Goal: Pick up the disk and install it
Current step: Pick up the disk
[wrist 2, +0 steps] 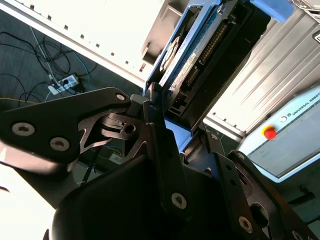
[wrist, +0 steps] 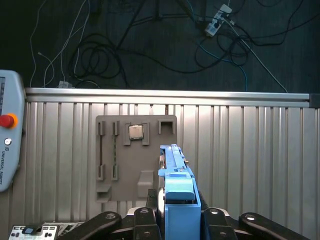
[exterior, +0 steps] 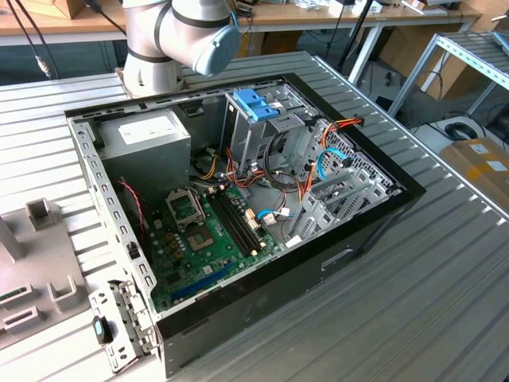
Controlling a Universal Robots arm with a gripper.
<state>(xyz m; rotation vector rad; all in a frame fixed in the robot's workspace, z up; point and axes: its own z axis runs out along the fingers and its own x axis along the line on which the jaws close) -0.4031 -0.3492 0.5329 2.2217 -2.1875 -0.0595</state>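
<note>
- Holding the disk (wrist: 176, 170): my claw (wrist: 177, 220) is closed on it, with a finger (wrist 2: 152, 117) pressed to each side of its blue rail, as seen in both wrist views.
- Disk position: it stands on edge in my grip, raised above the ribbed table (wrist: 250, 150). The grey tray (wrist: 125, 165) and the chip (wrist: 135, 132) seated in it lie below.
- Done, as I judge it: the pick-up, since the disk appears clear of both tray and table.
- Left, as I judge it: the whole install. In the exterior view the open computer case (exterior: 358, 231) lies on the table, with its metal cage (exterior: 270, 135) and blue handle (exterior: 248, 103) upright inside. The disk hangs over the tray, not at that case.
</note>
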